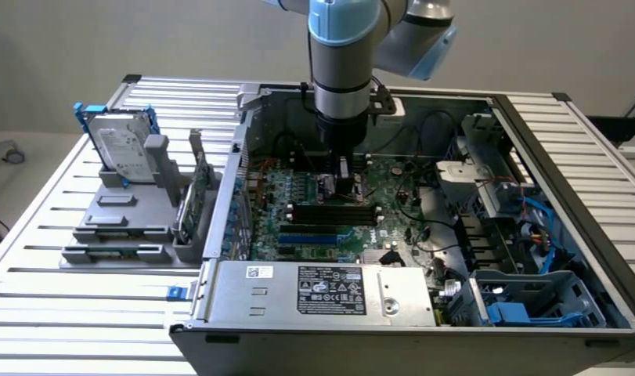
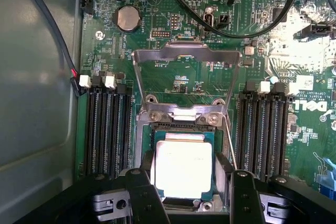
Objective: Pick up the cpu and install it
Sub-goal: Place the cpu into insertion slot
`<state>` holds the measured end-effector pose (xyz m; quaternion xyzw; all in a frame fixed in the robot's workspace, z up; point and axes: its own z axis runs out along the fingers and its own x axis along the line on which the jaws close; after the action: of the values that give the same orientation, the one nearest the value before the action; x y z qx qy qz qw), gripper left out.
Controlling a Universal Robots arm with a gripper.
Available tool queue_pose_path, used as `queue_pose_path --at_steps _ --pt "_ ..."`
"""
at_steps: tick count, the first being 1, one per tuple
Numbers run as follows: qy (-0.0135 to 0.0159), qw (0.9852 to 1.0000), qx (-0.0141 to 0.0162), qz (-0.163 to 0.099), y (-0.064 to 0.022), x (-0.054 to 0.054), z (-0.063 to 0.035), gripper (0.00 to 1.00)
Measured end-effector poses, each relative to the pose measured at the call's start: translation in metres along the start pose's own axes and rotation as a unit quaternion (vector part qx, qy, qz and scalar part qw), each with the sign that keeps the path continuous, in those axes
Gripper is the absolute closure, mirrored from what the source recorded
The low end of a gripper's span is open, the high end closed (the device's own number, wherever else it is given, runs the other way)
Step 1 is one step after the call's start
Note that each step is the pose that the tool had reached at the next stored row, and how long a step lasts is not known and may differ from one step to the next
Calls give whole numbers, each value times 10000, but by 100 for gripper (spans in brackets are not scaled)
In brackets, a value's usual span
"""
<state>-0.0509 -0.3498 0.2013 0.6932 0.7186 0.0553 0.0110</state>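
Fingers (image 2: 242, 195) pinch the cpu (image 2: 184, 167), one edge hidden behind them.

There were one computer case (image 1: 401, 352), one power supply (image 1: 328, 291), one hard drive (image 1: 120, 141), one chip (image 2: 184, 163), one round battery (image 2: 127, 18) and two banks of memory slots (image 2: 107, 129) (image 2: 265, 129).

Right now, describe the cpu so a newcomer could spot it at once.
Inside the open computer case, find the green motherboard. Between its two banks of black memory slots, a metal frame is swung open beside a socket. The cpu lies there: a small flat square with a pale silvery top, unlike the long dark slots either side.
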Motion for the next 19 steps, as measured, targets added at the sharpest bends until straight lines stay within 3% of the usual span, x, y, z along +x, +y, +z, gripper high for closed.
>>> queue_pose_path --at_steps 19 --pt "-20 9998 -22 206 -1 26 26 46"
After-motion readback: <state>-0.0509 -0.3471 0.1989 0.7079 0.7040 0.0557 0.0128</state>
